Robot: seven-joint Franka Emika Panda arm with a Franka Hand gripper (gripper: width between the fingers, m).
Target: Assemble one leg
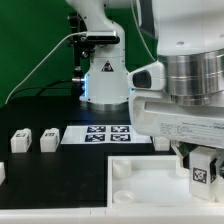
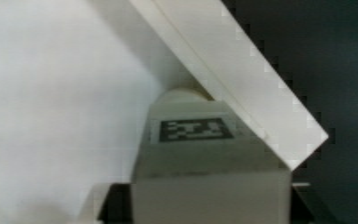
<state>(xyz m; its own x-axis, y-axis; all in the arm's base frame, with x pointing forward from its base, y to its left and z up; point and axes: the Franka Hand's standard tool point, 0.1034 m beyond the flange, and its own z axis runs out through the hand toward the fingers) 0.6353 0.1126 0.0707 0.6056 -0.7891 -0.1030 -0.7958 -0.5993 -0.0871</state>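
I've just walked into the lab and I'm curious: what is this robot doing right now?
The Panda arm's gripper is shut on the leg, a small white post with a square tag. It holds the leg at the edge of the large white panel, towards the exterior view's right. Whether the leg is seated in a socket cannot be told. Other loose posts lie on the black table beside the marker board.

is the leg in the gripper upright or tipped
Upright: in the exterior view the leg stands vertical between the fingers of the gripper, its tag facing the camera, over the white panel.
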